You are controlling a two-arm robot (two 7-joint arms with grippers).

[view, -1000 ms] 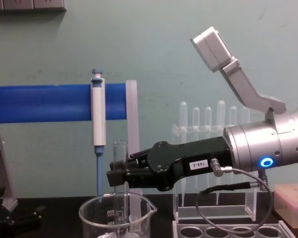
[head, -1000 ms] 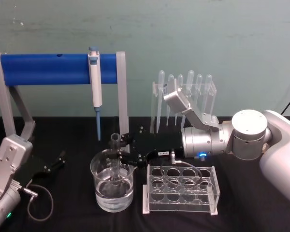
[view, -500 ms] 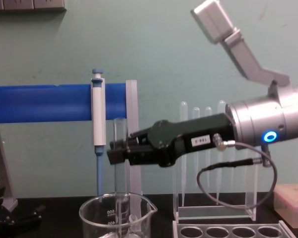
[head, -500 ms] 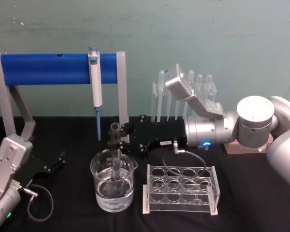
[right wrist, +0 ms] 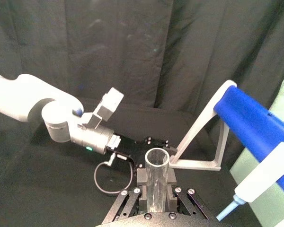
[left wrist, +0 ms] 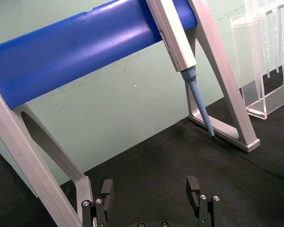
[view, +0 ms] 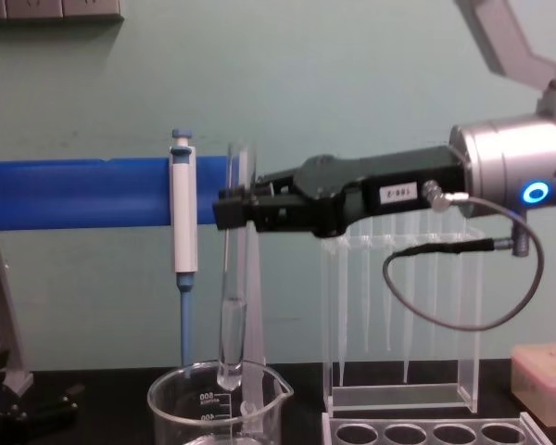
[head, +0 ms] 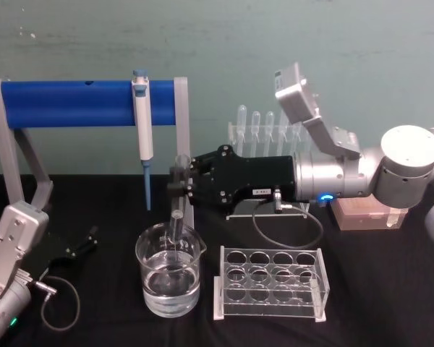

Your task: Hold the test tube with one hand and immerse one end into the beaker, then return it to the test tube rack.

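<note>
My right gripper point(head: 179, 181) is shut on the test tube point(head: 178, 217) near its upper end and holds it upright over the beaker point(head: 150, 254). In the chest view the test tube point(view: 232, 306) hangs from the right gripper point(view: 233, 209), with its round bottom about level with the rim of the beaker point(view: 171, 394). The beaker holds clear liquid in its lower part. The right wrist view looks down at the open rim of the test tube point(right wrist: 157, 163) between the fingers point(right wrist: 142, 185). My left gripper point(left wrist: 150, 198) is parked low at the left, open and holding nothing.
A blue-and-white pipettor point(head: 142, 123) hangs from a blue bar stand point(head: 65, 103) just behind the beaker. A clear rack point(head: 271, 283) with several holes stands right of the beaker. Thin pipettes point(head: 264, 126) stand in a holder behind my right arm. A pink box point(head: 358, 215) lies far right.
My right gripper has risen with the test tube, lifting its lower end out of the liquid up to about the beaker's rim. The left arm has not moved.
</note>
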